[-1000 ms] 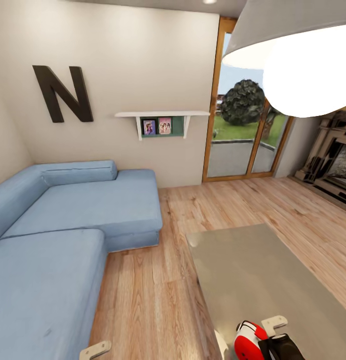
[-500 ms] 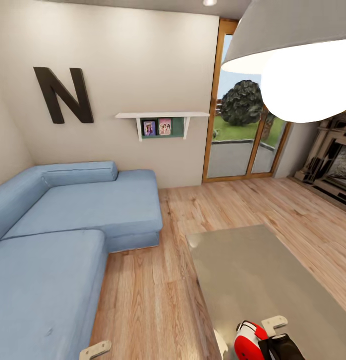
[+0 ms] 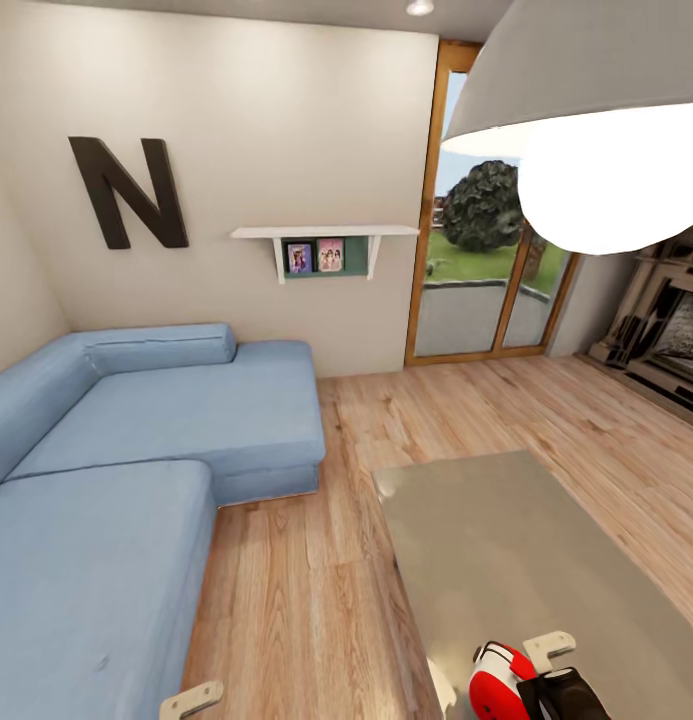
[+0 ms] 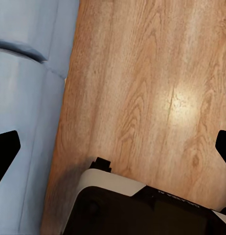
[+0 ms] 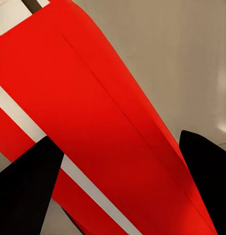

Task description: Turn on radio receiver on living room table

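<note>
So the radio receiver (image 3: 501, 680) sits on the near end of the tabletop (image 3: 516, 550), right at the bottom edge of the head view, partly covered by the dark right gripper (image 3: 561, 695). From the right wrist camera the radio's red body with its white stripe (image 5: 93, 122) is super close, and the two black fingers (image 5: 25, 191) sit apart on either side of it, one overlapping the red shell. Can't tell if they actually touch it.

The left gripper (image 4: 113, 147) hangs over the wood plank floor (image 4: 157, 88) next to the blue sofa (image 4: 25, 98), fingers spread wide with nothing between them.

Rest of the living room: big black "N" (image 3: 128, 190) on the wall, a white shelf (image 3: 326, 232) with photos, glass doors (image 3: 486, 260), fireplace (image 3: 666, 330) on the right, and a glowing lamp shade (image 3: 596, 120) up top.
</note>
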### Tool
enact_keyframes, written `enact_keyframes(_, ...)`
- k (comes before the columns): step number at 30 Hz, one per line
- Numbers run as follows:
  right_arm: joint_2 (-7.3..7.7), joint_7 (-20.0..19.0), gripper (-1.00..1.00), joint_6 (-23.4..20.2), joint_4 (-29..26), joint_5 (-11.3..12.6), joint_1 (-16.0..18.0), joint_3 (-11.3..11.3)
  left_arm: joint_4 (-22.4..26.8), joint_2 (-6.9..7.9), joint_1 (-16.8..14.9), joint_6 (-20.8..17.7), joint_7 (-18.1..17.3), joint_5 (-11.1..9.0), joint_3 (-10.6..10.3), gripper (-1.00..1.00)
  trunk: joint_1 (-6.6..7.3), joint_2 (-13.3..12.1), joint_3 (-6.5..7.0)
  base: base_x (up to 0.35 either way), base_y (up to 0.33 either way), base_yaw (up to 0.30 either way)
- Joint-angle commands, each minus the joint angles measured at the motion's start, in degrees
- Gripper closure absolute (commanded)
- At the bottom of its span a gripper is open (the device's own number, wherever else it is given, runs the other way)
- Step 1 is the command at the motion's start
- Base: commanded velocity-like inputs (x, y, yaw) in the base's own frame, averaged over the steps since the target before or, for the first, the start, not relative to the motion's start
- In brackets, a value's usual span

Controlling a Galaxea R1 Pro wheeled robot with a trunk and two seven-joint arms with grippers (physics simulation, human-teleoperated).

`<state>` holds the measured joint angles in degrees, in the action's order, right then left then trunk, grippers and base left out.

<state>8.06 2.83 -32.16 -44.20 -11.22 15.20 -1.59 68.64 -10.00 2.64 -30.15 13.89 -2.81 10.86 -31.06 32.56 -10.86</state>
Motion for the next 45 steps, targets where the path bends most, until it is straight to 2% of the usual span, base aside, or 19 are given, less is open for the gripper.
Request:
enact_keyframes(1, 0.01, -0.02, 1.00, -0.01, -0.01, -0.12, 0.01, 0.01, 0.00, 0.00, 0.00, 0.00, 0.00, 0.00, -0.01, -1.00, 0.23, -0.42, 0.19, 0.000, 0.000, 0.000)
enact_keyframes(24, 0.02, -0.08, 1.00, -0.01, -0.05, -0.10, 0.02, 0.01, 0.00, 0.00, 0.00, 0.00, 0.00, 0.00, -0.07, -1.00, 5.28, -9.64, 4.32, 0.000, 0.000, 0.000)
enact_keyframes(27, 0.01, -0.09, 1.00, -0.01, -0.03, -0.05, 0.01, 0.01, 0.00, 0.00, 0.00, -0.29, 0.00, 0.00, -0.08, -1.00, 5.28, -9.64, 4.32, 0.000, 0.000, 0.000)
enact_keyframes(30, 0.01, -0.10, 1.00, -0.01, -0.02, -0.05, 0.01, 0.01, 0.00, 0.00, 0.00, -3.41, 0.00, -0.03, -0.13, -1.00, 5.28, -9.64, 4.32, 0.000, 0.000, 0.000)
enact_keyframes(32, 0.02, -0.10, 1.00, -0.01, -0.03, -0.04, 0.03, 0.01, 0.01, 0.00, 0.00, -4.14, 0.00, -0.07, -0.13, -1.00, 5.28, -9.64, 4.32, 0.000, 0.000, 0.000)
enact_keyframes(45, 0.01, -0.10, 1.00, -0.01, -0.03, -0.03, 0.01, 0.01, 0.09, 0.00, 0.00, -4.66, 0.00, -0.09, -0.14, -1.00, 5.28, -9.64, 4.32, 0.000, 0.000, 0.000)
